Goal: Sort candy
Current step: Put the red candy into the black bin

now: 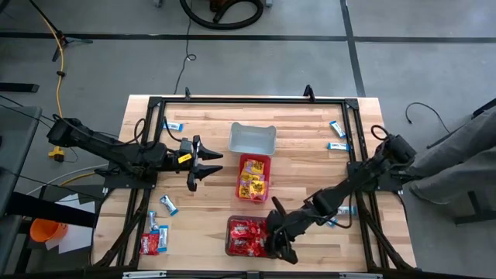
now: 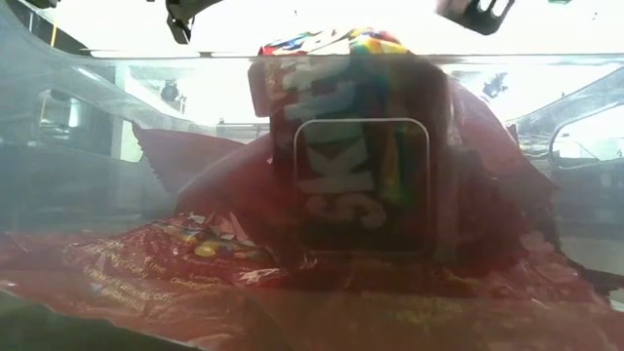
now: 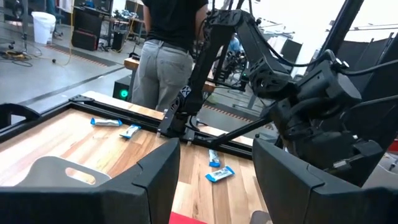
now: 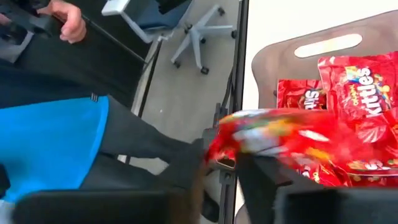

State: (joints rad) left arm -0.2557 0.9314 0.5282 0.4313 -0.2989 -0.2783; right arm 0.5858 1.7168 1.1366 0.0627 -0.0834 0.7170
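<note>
Low view: pressed against a clear wall, a heap of red packets (image 2: 361,185) – glossy, crinkled film, saw-tooth edges, white lettering.

High view, bottom of the frame upward: three rectangular bins in a column at centre on a pale wooden table (image 1: 310,167). Lowest, a dark bin (image 1: 230,225) full of the red candy. Over its right edge, the right gripper (image 1: 280,246), one red packet (image 4: 273,134) at its tip; whether clamped on it cannot be told. At lower left, one or two loose red packets (image 1: 149,244) and three small blue-and-white packets (image 1: 168,204) – flat, oblong. More blue-and-white ones part-hidden under the right arm.

Mid-frame, a red bin (image 1: 254,158) holding yellow packets (image 1: 253,184). Left of it, the left gripper (image 1: 211,164), fingers partly open, holding nothing.

Higher, a grey bin (image 1: 253,139) with rounded corners and a slot handle. One blue-and-white packet at upper left, two at upper right.

Beyond the table, a person (image 3: 165,50) standing, back turned.
</note>
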